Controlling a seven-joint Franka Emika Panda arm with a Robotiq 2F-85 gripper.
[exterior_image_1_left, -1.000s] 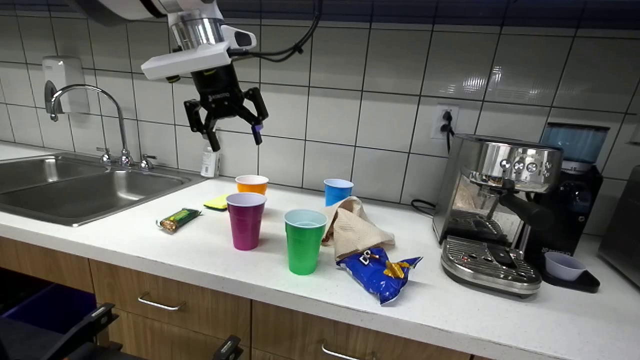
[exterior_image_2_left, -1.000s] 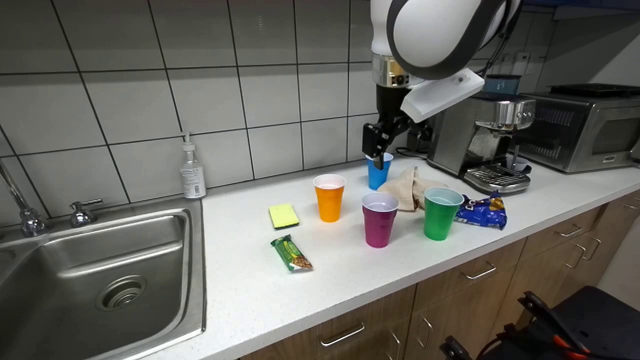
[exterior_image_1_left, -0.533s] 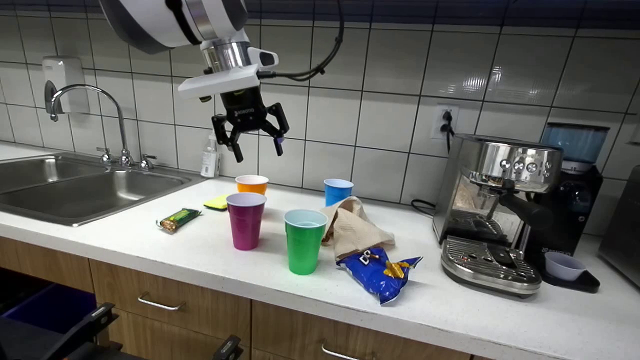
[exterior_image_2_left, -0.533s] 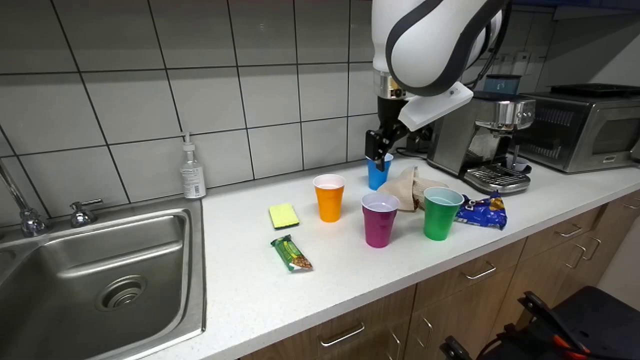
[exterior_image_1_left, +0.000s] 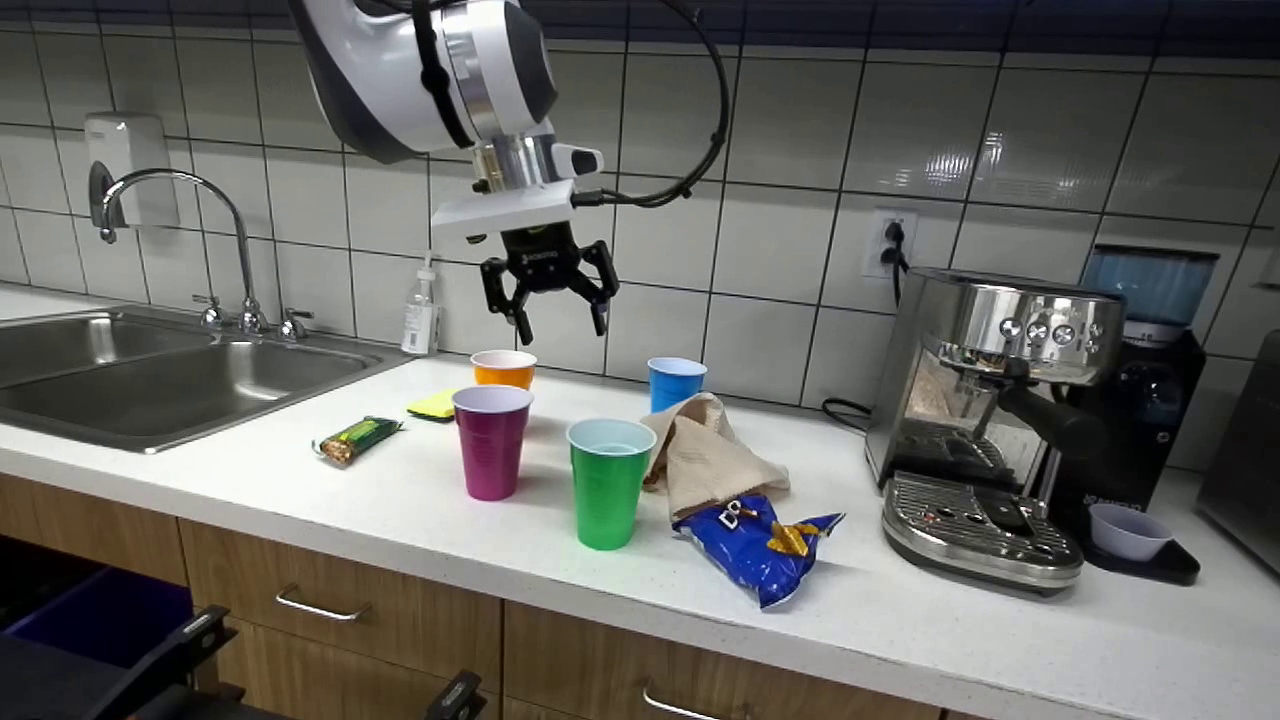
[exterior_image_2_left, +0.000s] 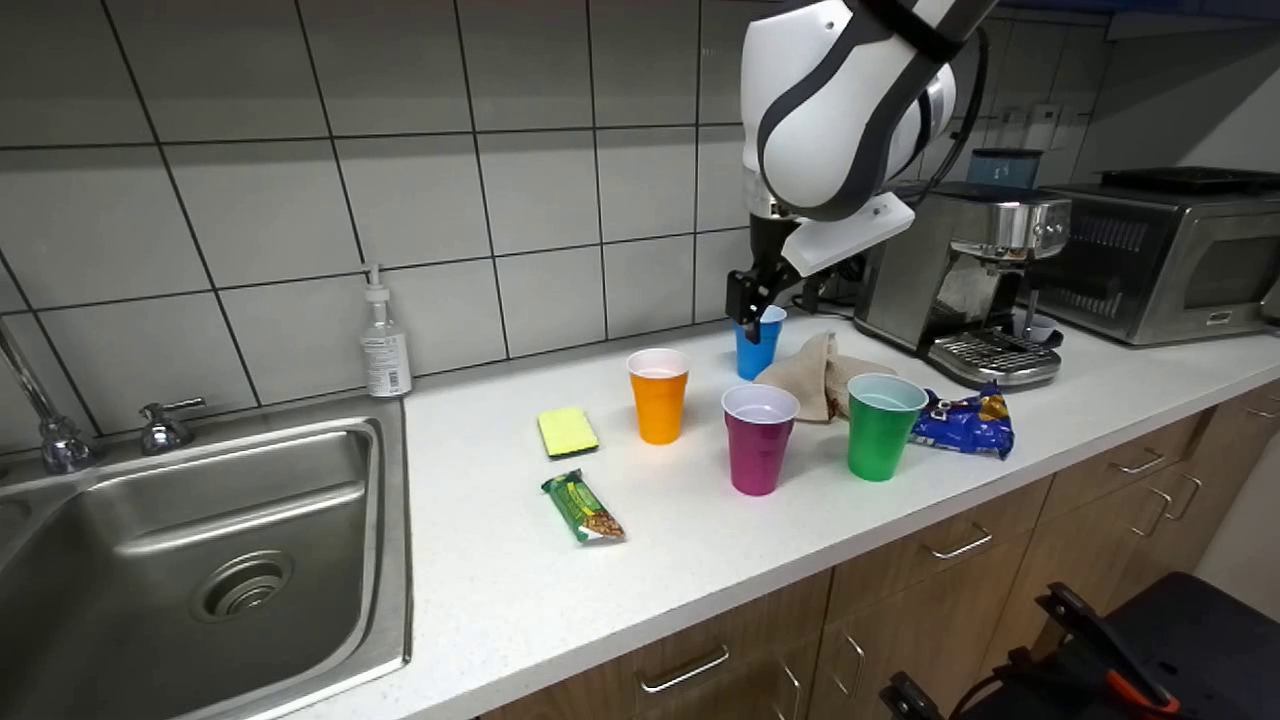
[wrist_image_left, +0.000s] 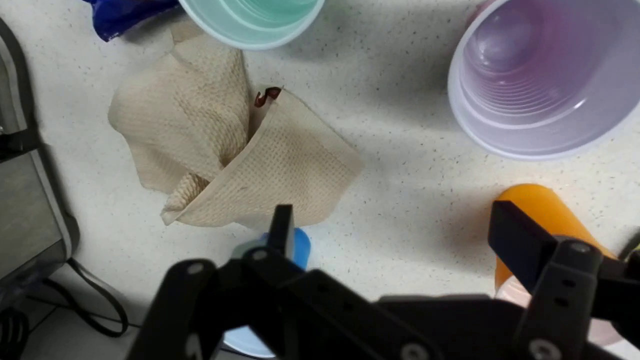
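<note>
My gripper (exterior_image_1_left: 562, 332) hangs open above the counter near the tiled wall, with nothing between its fingers. Seen from the wrist, its jaws stand wide apart: a blue cup (wrist_image_left: 302, 246) is partly hidden behind the left finger, an orange cup (wrist_image_left: 542, 210) behind the right one. A crumpled beige cloth (wrist_image_left: 295, 170) lies just beyond the left fingertip. The purple cup (exterior_image_2_left: 757, 450) and the green cup (exterior_image_2_left: 880, 440) stand upright closer to the counter's front edge. Beside the cloth rests a blue chip bag (exterior_image_1_left: 755, 550). None of these touches the gripper.
A yellow sponge (exterior_image_2_left: 567, 432) and a green-wrapped bar (exterior_image_2_left: 585, 508) lie between the cups and the steel sink (exterior_image_2_left: 385, 560). At the wall stands a soap bottle (exterior_image_2_left: 385, 350). An espresso machine (exterior_image_1_left: 1000, 400) occupies the counter's opposite side, with a toaster oven (exterior_image_2_left: 1180, 270) past it.
In an exterior view the arm and gripper have moved right and downward, from near the soap bottle to between the orange and blue cups. The jaws have stayed open; the counter items have not moved.
</note>
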